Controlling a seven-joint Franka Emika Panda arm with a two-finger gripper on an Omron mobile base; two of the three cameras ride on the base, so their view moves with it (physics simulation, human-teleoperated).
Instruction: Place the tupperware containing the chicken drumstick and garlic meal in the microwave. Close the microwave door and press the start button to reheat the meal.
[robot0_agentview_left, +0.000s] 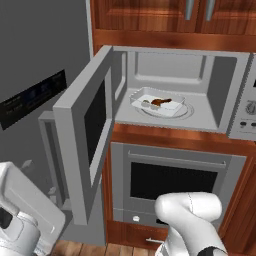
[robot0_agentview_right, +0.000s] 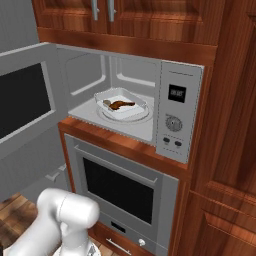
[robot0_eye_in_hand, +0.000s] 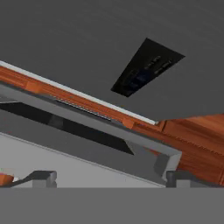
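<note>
The microwave (robot0_agentview_left: 220, 85) stands open, its door (robot0_agentview_left: 75, 130) swung out to the left. Inside, on the round turntable, sits the tupperware (robot0_agentview_left: 172, 106) with the brown chicken drumstick (robot0_agentview_left: 161, 102) and the small garlic (robot0_agentview_left: 145, 103) at its left end. From the right, the tupperware (robot0_agentview_right: 137, 102), drumstick (robot0_agentview_right: 121, 104) and garlic (robot0_agentview_right: 106, 103) lie left of the button panel (robot0_agentview_right: 171, 143). My gripper (robot0_eye_in_hand: 111, 181) is open and holds nothing. It points at the door (robot0_eye_in_hand: 87, 144), whose dark window (robot0_eye_in_hand: 65, 127) runs slanted across the hand view.
The larger oven (robot0_agentview_left: 170, 175) with its horizontal handle sits under the microwave. A dark grey fridge (robot0_agentview_left: 35, 75) with a black dispenser panel (robot0_eye_in_hand: 144, 70) stands to the left, behind the door. Wooden cabinets (robot0_agentview_right: 230, 125) rise at the right. My arm's elbow (robot0_agentview_left: 190, 210) is low in front of the oven.
</note>
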